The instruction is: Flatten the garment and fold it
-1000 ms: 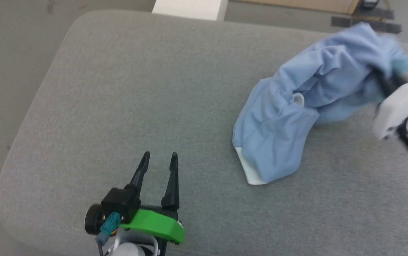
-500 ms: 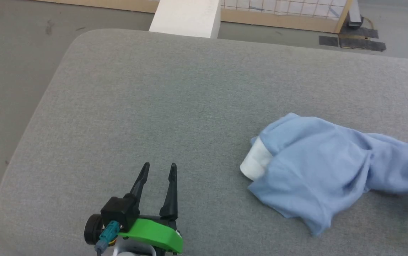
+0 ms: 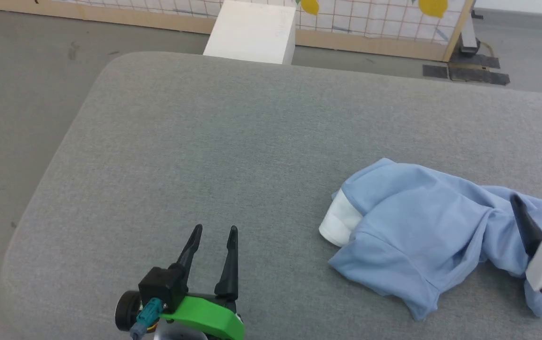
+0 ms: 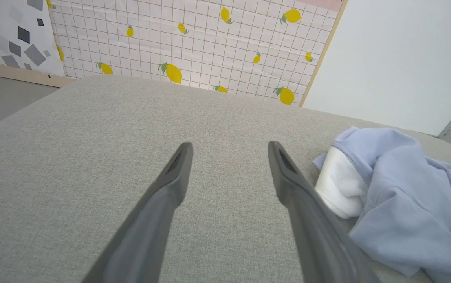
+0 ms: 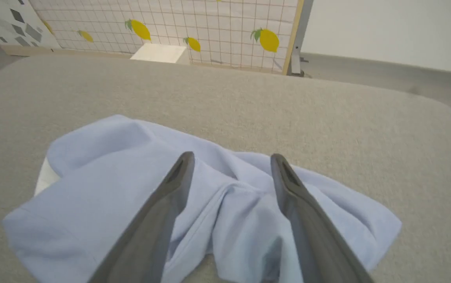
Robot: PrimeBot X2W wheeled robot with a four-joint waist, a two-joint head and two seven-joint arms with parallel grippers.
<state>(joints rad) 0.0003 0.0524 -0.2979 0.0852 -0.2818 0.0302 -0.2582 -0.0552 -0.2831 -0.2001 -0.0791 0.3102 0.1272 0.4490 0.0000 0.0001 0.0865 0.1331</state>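
Grey padding (image 3: 205, 141) in our head view carries the garment (image 3: 417, 226), crumpled at the right with a white cloth (image 3: 339, 219) at its left end, well apart from our left gripper (image 3: 215, 228). Our left wrist view has those jaws spread over bare padding, grasping nothing. Our right wrist view sets the right gripper (image 5: 232, 155) above the bunched middle, jaws released; we judge a single-layer hem or sleeve edge the better pinch for spreading.

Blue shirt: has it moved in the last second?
Yes. The blue shirt was up by the grey table's far edge; now it lies nearer the robot.
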